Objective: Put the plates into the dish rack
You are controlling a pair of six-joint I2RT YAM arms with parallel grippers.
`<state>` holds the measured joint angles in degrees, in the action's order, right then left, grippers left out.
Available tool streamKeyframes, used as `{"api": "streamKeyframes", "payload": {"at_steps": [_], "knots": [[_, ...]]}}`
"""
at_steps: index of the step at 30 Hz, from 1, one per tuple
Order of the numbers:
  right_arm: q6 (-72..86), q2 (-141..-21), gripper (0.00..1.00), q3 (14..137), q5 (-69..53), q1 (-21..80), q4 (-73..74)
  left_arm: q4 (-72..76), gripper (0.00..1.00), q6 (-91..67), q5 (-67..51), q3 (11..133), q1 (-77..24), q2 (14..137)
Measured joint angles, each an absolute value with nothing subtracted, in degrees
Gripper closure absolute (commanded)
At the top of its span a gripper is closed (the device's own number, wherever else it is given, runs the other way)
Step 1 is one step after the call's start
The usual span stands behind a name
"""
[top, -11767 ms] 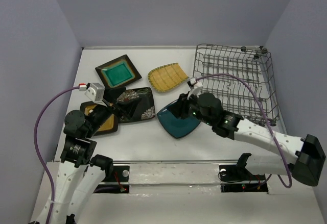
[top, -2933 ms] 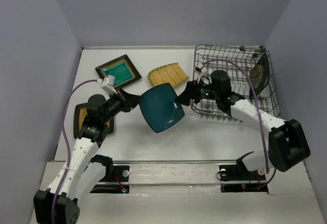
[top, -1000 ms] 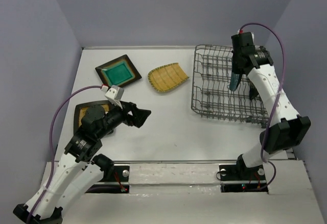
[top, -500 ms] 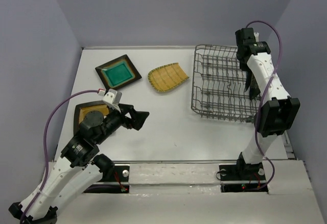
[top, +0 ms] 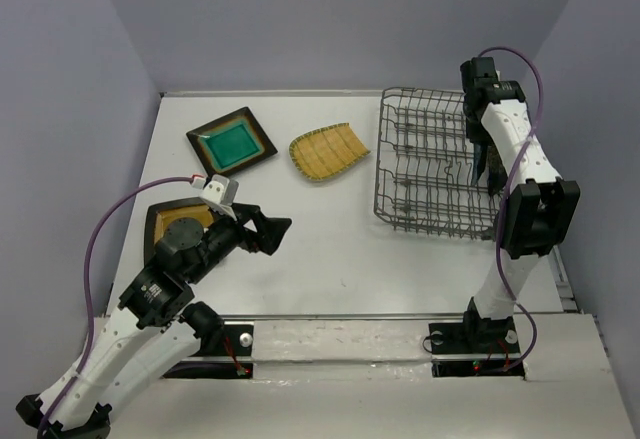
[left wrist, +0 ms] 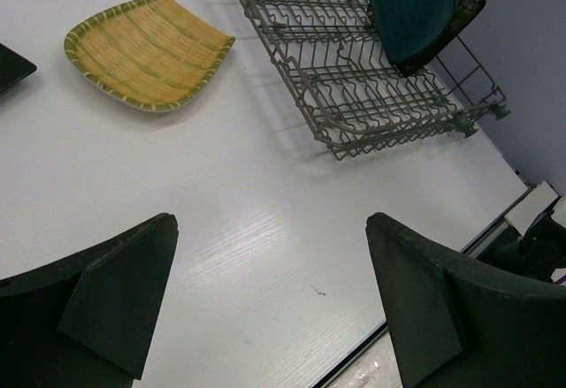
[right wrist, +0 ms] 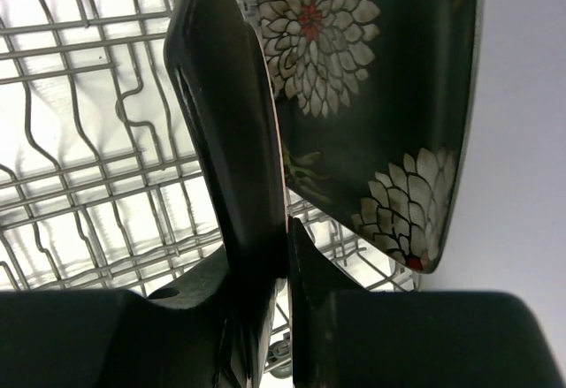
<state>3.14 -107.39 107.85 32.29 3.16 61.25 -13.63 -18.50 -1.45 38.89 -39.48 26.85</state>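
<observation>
The dish rack (top: 420, 159) stands at the right; it also shows in the left wrist view (left wrist: 354, 96) and the right wrist view (right wrist: 88, 140). My right gripper (top: 480, 154) reaches down into its right end, shut on the plain teal plate (right wrist: 221, 96), held upright on edge (left wrist: 411, 17). The black floral plate (right wrist: 380, 79) stands just beside it (top: 494, 172). My left gripper (top: 280, 234) is open and empty above bare table (left wrist: 270, 224). The yellow ribbed plate (top: 328, 150) and the teal-centre plate (top: 232, 142) lie on the table. The mustard-centre plate (top: 158, 224) is partly hidden under my left arm.
Walls close the table on the left, back and right. The rack's near corner (left wrist: 482, 110) sits well back from the table's front edge. The yellow ribbed plate (left wrist: 146, 48) lies just left of the rack.
My right gripper has carried the teal plate from the table's middle to the rack's right end, next to the floral plate. The left arm has hardly moved.
</observation>
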Motion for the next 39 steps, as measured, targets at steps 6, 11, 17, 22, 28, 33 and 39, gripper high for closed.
{"api": "streamKeyframes", "payload": {"at_steps": [6,11,17,22,28,33,39], "knots": [[2.48,-109.25,0.93,107.85,30.55,2.57,61.23,-13.63,0.01,-18.5,-1.37,38.89,-39.77,26.85],[2.28,-111.13,0.93,107.85,29.91,2.2,61.25,-13.63,0.01,-18.5,-1.3,38.89,-39.79,26.85],[1.8,-111.61,0.93,107.94,28.64,1.61,61.34,-13.63,0.01,-18.5,-1.26,38.89,-39.79,26.85],[1.08,-114.43,0.87,111.46,27.35,1.04,62.83,-13.58,0.01,-18.52,-1.26,38.89,-39.79,27.18],[1.37,-115.59,0.54,112.16,27.77,1.1,61.91,-13.65,0.01,-18.52,-1.23,38.89,-39.77,28.51],[1.76,-116.81,0.39,112.14,27.88,1.08,60.99,-13.56,0.01,-18.55,-1.32,38.89,-39.2,29.3],[1.91,-116.86,0.33,111.83,27.79,1.1,59.51,-13.54,0.01,-18.59,-2.52,38.89,-38.5,33.23]]}}
